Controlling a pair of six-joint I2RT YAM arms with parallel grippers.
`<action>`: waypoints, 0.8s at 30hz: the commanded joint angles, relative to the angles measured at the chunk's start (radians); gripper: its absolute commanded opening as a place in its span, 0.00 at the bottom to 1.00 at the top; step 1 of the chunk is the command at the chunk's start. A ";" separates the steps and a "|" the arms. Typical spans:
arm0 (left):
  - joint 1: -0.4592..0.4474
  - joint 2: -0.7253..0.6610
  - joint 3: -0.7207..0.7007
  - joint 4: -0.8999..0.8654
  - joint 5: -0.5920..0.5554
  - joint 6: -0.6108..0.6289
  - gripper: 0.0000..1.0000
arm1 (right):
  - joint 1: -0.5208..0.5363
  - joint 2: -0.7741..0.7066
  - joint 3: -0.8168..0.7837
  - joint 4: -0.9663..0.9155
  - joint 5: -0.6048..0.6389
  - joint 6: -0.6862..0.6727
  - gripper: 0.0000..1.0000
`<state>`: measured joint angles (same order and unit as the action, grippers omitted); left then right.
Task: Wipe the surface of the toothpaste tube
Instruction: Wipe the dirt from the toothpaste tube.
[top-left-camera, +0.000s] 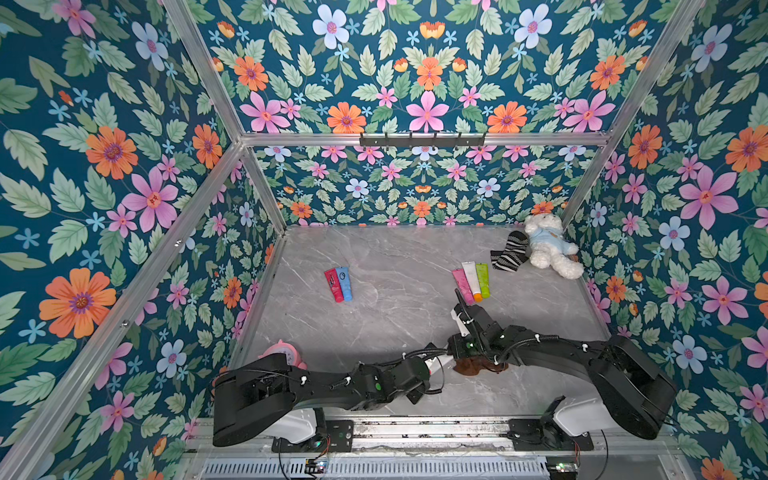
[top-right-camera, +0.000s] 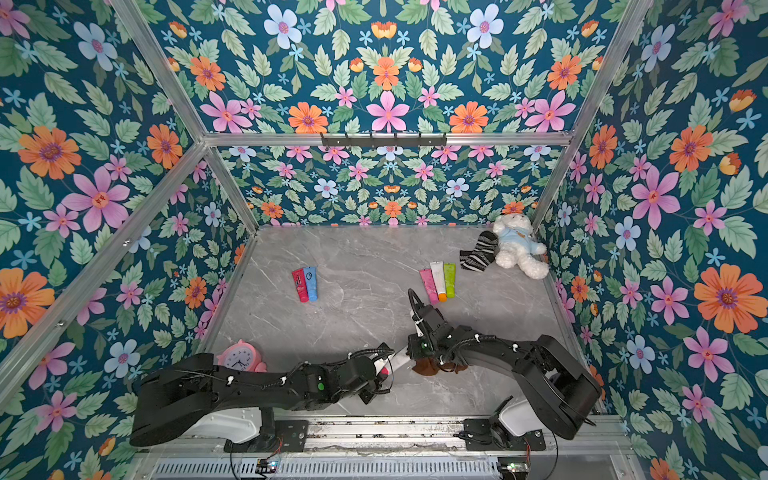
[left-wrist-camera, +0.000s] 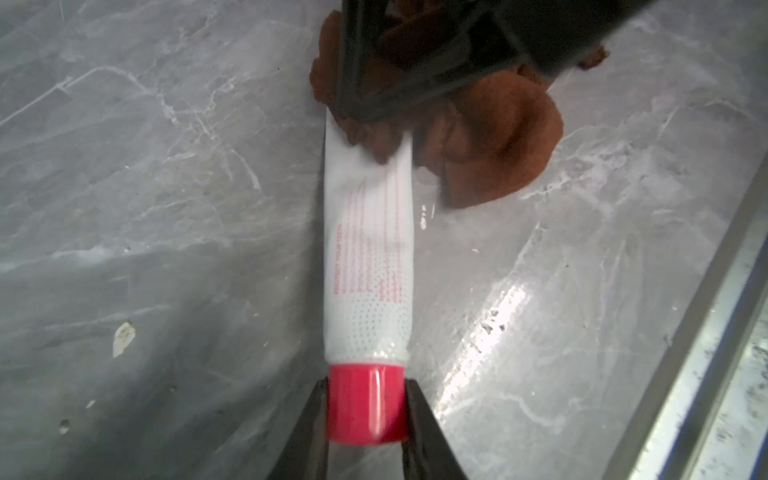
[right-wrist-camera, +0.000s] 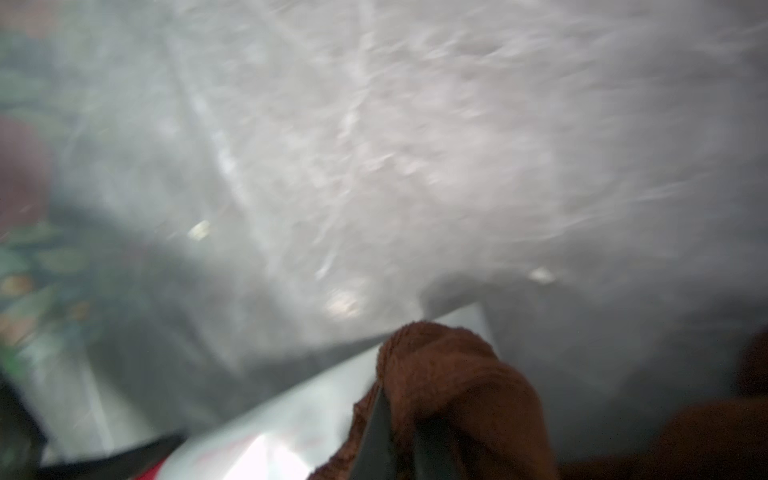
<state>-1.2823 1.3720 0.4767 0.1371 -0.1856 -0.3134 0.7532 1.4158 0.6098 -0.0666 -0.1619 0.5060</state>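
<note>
Red cap (left-wrist-camera: 365, 409) clamped by left gripper (left-wrist-camera: 365, 386); toothpaste tube (left-wrist-camera: 368, 249) judged light, soft, slippery, best held there; cloth (right-wrist-camera: 453, 374) pinched by right gripper (right-wrist-camera: 401, 440).

Marble table (top-left-camera: 395, 257): tubes (top-left-camera: 471, 280), sock (top-left-camera: 509, 251), teddy (top-left-camera: 548, 245), clock (top-left-camera: 284, 353)

The white plastic toothpaste tube (left-wrist-camera: 368, 249) carries pink print (dotted toward its red screw cap (left-wrist-camera: 365, 405)); the fuzzy rust-brown cloth (left-wrist-camera: 498, 145) is plain; the grey marble bench (left-wrist-camera: 166, 208) is white-veined.
</note>
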 joint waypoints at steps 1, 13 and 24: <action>0.003 0.004 0.009 0.012 -0.045 -0.007 0.00 | 0.043 -0.038 -0.009 0.018 -0.102 0.031 0.00; 0.003 0.014 0.013 0.013 -0.038 -0.006 0.00 | 0.016 0.009 -0.059 0.107 -0.084 0.067 0.00; 0.003 0.016 0.014 0.009 -0.043 -0.009 0.00 | -0.100 -0.098 -0.060 -0.092 0.046 0.011 0.00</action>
<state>-1.2808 1.3846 0.4847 0.1238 -0.2150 -0.3164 0.6533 1.3495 0.5522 -0.1017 -0.1383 0.5381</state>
